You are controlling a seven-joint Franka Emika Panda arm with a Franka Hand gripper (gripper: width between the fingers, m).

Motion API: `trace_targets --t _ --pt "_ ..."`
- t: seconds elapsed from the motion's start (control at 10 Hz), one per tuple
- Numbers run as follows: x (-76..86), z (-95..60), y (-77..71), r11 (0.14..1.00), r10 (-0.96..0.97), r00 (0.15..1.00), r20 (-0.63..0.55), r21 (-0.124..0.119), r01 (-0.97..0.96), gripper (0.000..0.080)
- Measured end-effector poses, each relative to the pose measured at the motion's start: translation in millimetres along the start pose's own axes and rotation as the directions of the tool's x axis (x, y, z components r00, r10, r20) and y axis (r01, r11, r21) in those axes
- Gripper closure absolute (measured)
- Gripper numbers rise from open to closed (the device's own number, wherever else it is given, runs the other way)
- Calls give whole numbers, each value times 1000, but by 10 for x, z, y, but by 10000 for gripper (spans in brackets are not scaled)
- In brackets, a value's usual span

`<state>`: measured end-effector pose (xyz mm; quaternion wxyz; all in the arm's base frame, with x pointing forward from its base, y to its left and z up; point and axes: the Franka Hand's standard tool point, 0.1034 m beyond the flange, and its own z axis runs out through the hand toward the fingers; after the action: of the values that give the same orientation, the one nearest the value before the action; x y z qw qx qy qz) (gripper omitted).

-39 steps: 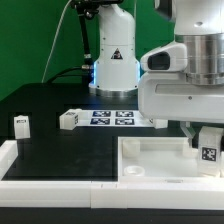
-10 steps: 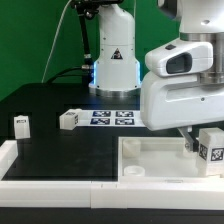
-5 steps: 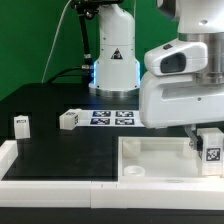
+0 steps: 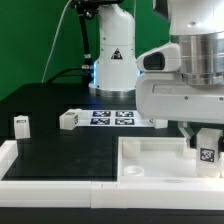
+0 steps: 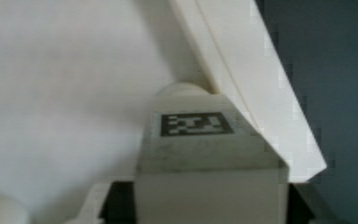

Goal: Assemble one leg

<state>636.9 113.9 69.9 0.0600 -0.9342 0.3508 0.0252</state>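
My gripper [image 4: 206, 138] is shut on a leg [image 4: 208, 150], a small chunky white block with a black-and-white tag. It holds the leg upright at the far right part of the large white panel [image 4: 160, 158], down by the panel's surface. In the wrist view the leg [image 5: 201, 150] fills the space between the dark fingers [image 5: 126, 200] of the gripper [image 5: 202, 205], with the panel [image 5: 69, 90] and its raised rim [image 5: 247, 70] right behind it. Whether the leg sits in a socket is hidden.
Two more white legs lie on the black table at the exterior view's left, one [image 4: 21, 125] near the edge and one [image 4: 68, 119] beside the marker board [image 4: 112, 117]. The robot base [image 4: 113, 60] stands behind. A round socket [image 4: 134, 170] shows at the panel's near corner.
Over the last second the hand has turned slightly, still holding the leg at the panel. The other legs have not moved.
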Motion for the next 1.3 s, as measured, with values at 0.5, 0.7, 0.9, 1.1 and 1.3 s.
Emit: trace_targets --t 0.5,0.7,0.9,1.1,1.3 --pt "5 5 17 874 486 874 8 0 -486 506" --pt "5 6 14 770 638 770 13 1 -638 506" --pt "-1 6 7 712 702 712 15 1 -702 500" --pt "-7 7 2 718 696 718 15 1 -696 296" --pt "-33 10 -18 761 649 761 15 0 -649 177"
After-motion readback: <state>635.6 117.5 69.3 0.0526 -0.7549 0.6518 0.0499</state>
